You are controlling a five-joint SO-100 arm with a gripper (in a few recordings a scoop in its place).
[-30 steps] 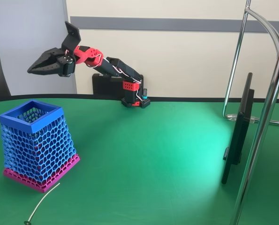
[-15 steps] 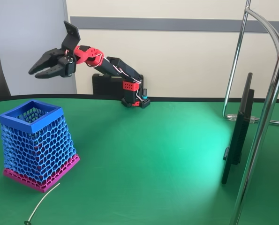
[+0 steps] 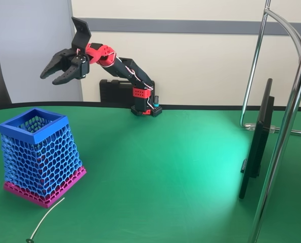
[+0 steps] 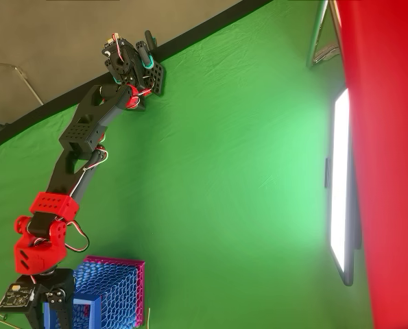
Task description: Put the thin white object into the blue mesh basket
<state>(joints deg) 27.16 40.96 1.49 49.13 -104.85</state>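
The blue mesh basket (image 3: 39,157) stands upright on its pink base at the left of the green table; the overhead view shows it at the bottom left (image 4: 111,291). The thin white object (image 3: 47,216) lies flat on the table just in front of the basket, its dark tip toward the near edge. My gripper (image 3: 50,79) hangs high in the air above and slightly behind the basket. It is open, tilted downward to the left, and holds nothing. In the overhead view the arm (image 4: 77,147) stretches from its base toward the basket.
A flat monitor (image 3: 256,147) stands edge-on at the right, beside shiny metal stand poles (image 3: 287,126). A black box (image 3: 115,91) sits against the wall behind the arm's base. A wide red bar (image 4: 389,137) covers the right side of the overhead view.
The gripper's jaws have spread from nearly shut to open. The gripper has drawn back a little to the right. The basket and the white object have not moved.
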